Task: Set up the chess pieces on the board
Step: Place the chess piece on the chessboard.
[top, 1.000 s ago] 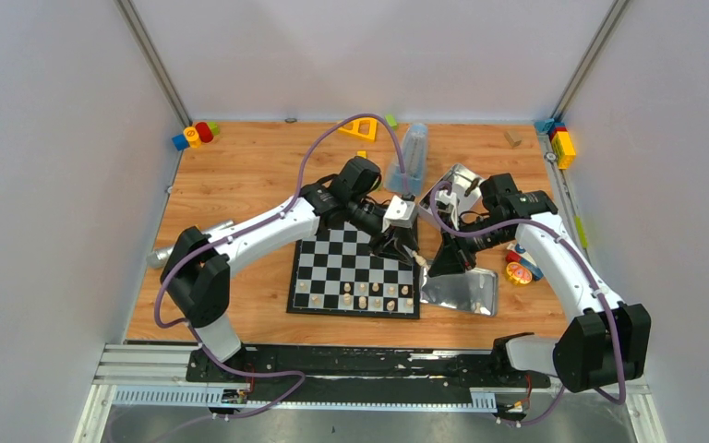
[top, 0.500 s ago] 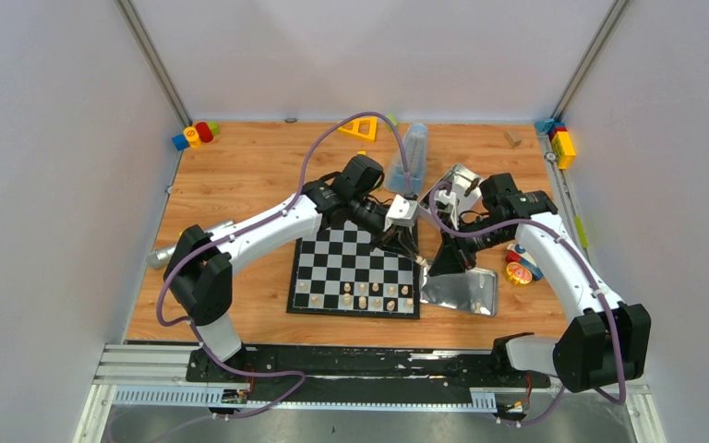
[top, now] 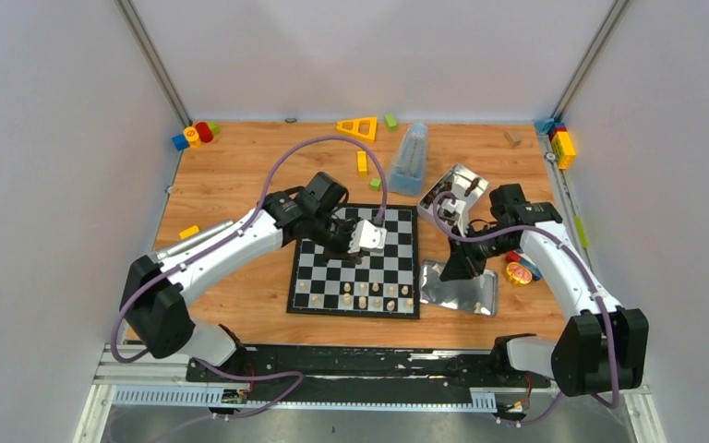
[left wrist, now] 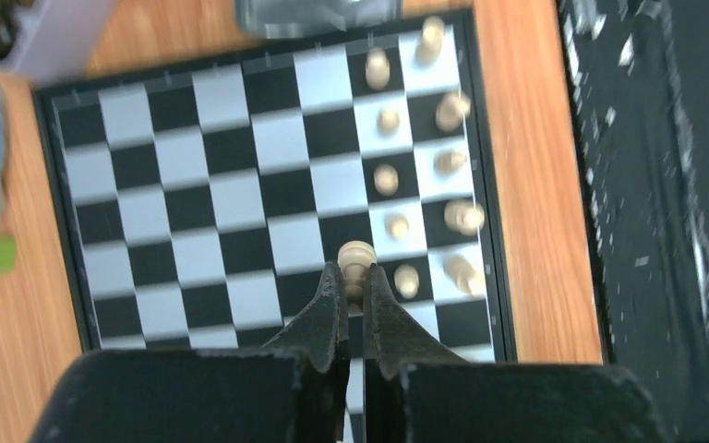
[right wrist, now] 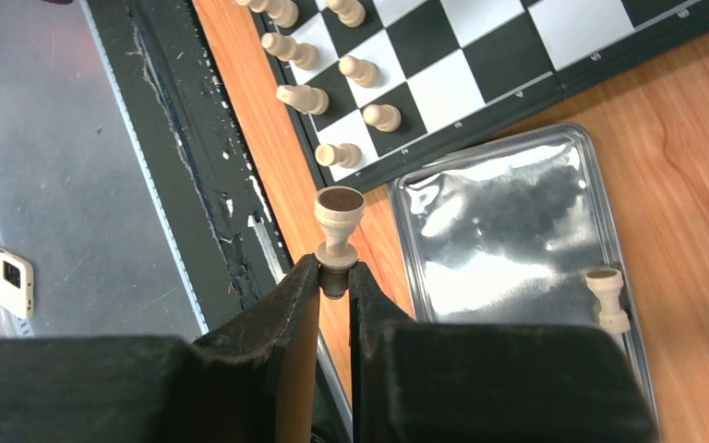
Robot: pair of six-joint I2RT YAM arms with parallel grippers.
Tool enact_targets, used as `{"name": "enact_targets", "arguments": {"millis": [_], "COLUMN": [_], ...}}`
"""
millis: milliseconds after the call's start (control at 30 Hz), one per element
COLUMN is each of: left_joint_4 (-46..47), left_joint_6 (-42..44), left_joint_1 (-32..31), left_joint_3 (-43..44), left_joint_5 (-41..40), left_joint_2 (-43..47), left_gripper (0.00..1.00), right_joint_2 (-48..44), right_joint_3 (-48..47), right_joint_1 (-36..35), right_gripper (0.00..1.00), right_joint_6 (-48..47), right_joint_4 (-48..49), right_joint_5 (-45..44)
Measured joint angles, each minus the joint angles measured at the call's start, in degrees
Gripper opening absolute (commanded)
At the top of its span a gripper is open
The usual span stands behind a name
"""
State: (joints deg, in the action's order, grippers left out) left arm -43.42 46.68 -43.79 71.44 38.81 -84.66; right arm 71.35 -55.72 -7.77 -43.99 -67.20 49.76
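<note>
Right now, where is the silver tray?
Top view: the silver tray lies flat right of the board, by its near right corner, chess pieces inside.

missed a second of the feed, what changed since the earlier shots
The left tool shut on a pale chess piece and swung leftward from the board's right edge to over its middle. The right tool shifted slightly right, by the metal tray. It stays shut on its own piece; the placed pieces are unmoved.
</note>
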Motion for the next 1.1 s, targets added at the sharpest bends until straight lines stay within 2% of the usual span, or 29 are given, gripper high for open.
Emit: {"name": "enact_targets", "arguments": {"millis": [200,367,700,1100], "left_joint_4": [-4.28,-5.84,-5.07,-3.45], "left_joint_6": [0.00,-1.55,-3.96,-5.09], "left_joint_1": [-0.07,-0.04,-0.07,-0.07], "left_joint_3": [-7.82,-11.69,-14.64,-15.98], "left_joint_5": [-14.47,-21.03,-25.33,-25.86], "left_joint_2": [2.82,2.73,1.05,-2.19], "left_gripper": [0.03,0.04,0.09,0.12], "right_joint_2": [-0.17,-0.37,-0.63,-0.63], "right_joint_3": [1.77,3.34,4.72,5.86], "right_joint_1": [3.17,4.02,4.22,4.22], "right_gripper": [0.00,0.00,0.00,0.00], "right_joint_6": [-0.02,-0.04,-0.02,-0.02], "right_joint_4": [1.33,2.08,2.78,3.39], "right_joint_5": [-1.03,-1.90,-3.19,-3.50]}}
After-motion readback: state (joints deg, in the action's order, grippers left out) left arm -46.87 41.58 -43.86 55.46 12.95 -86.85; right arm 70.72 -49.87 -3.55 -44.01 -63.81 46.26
